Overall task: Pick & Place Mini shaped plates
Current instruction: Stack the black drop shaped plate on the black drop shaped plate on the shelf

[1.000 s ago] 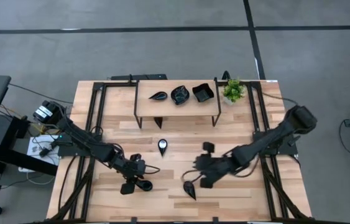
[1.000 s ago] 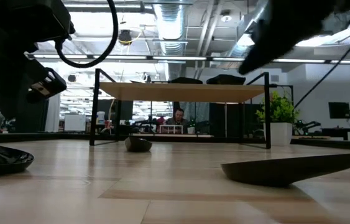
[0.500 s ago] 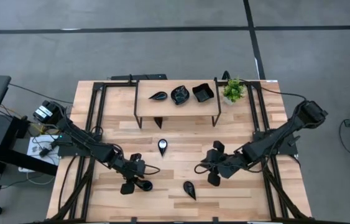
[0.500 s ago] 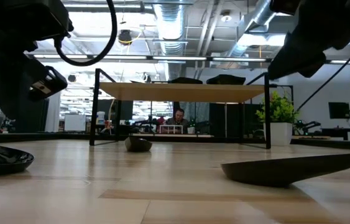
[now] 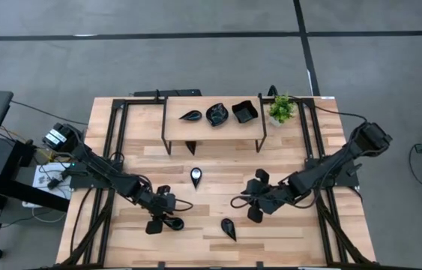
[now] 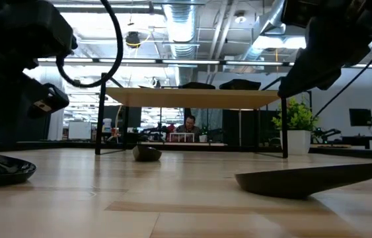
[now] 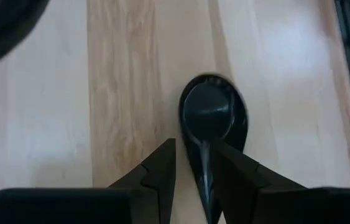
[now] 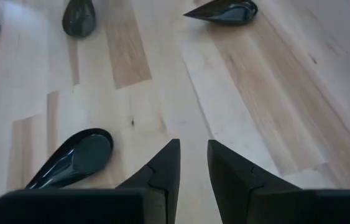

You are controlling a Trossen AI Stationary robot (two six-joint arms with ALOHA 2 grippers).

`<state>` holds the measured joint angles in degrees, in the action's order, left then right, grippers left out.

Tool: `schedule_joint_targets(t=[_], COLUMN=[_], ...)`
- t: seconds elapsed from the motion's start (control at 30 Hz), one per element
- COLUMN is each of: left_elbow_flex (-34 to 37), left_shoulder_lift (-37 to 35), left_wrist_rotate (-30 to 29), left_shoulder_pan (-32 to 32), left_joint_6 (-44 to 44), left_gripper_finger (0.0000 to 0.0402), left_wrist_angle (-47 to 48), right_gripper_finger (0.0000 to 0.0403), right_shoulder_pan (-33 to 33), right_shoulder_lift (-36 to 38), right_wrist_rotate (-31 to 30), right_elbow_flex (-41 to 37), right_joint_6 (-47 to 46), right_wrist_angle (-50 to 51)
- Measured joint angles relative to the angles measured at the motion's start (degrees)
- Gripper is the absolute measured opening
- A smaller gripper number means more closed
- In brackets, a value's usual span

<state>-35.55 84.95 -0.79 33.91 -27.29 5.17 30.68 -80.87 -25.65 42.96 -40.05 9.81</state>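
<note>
From above, three glossy black mini plates (image 5: 220,114) sit on the raised shelf (image 5: 173,110). A teardrop plate (image 5: 196,175) lies mid-counter (image 5: 211,199). Another teardrop plate (image 5: 228,228) lies just ahead of the right tool (image 5: 249,199). The left tool (image 5: 167,216) sits low over a third.

The left wrist view shows the leaf-shaped plate (image 7: 211,124) with its pointed tail lying below the narrowly parted fingers (image 7: 160,171).

In the right wrist view, the fingers (image 8: 166,167) stand slightly apart, holding nothing.
</note>
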Motion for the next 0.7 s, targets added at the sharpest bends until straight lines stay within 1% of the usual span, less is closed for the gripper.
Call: schedule_joint_targets(t=[0.7], left_elbow_flex=[0.1], left_shoulder_lift=[1.1], left_wrist_rotate=[0.6], left_shoulder_pan=[0.0], left_joint_6=[0.0], left_gripper_finger=[0.0100], left_wrist_angle=[-1.0], right_gripper_finger=[0.0077], right_shoulder_pan=[-0.5], right_shoulder_lift=[-0.3], right_wrist_rotate=[-0.2], right_elbow_flex=[0.0], right_joint_6=[0.0], right_wrist_angle=[-0.2])
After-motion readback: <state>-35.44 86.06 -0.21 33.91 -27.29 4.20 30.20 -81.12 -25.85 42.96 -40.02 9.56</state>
